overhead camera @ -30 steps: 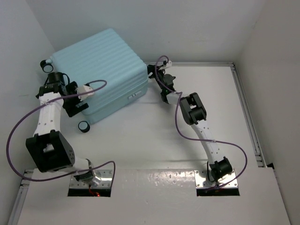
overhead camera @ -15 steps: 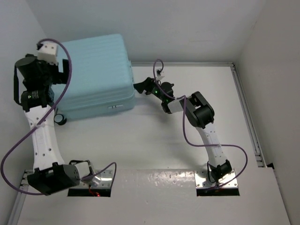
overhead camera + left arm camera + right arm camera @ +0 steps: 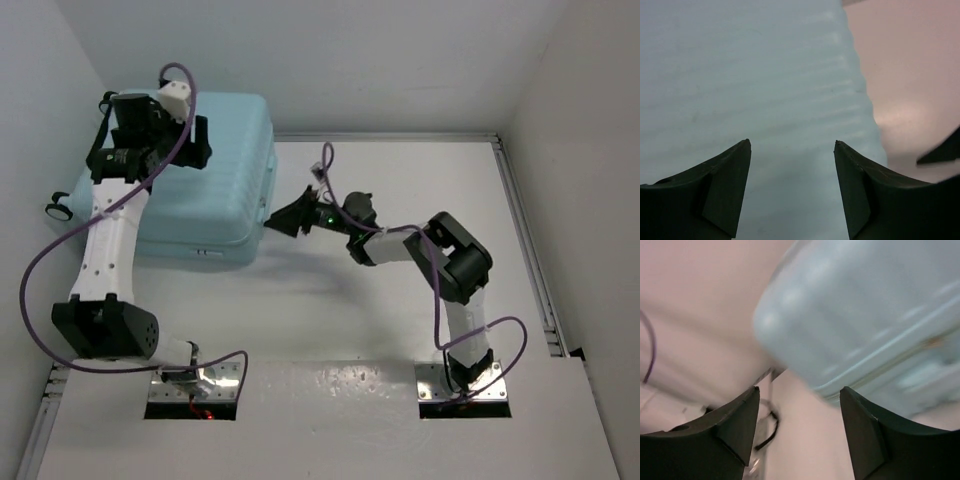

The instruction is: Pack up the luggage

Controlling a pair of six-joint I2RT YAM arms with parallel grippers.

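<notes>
The pale blue suitcase (image 3: 215, 170) lies flat and closed in the upper left of the overhead frame. Its ribbed shell faces up, and two wheels poke out towards the left wall (image 3: 35, 110).

The left pincer (image 3: 791, 145) hangs over the top of the shell with its fingers spread wide and nothing between them. The right pincer (image 3: 800, 390) is also spread and empty, and points at the case's rounded lower right corner. That corner fills its blurred wrist view; whether the fingers touch the shell cannot be told.

Nothing is packed yet, and the case looks unopened, so the risks lie in getting the lid up:
- The smooth, curved corner gives the right pincer little to bite on, so a nudge there may slide the case across the white bench (image 3: 330, 320) rather than part the shell.
- Pressure from the left pincer above would hold the lid down against any lift.
- The purple cable (image 3: 35, 270) looping off the left arm could catch on the case's edge as the arm swings.
</notes>
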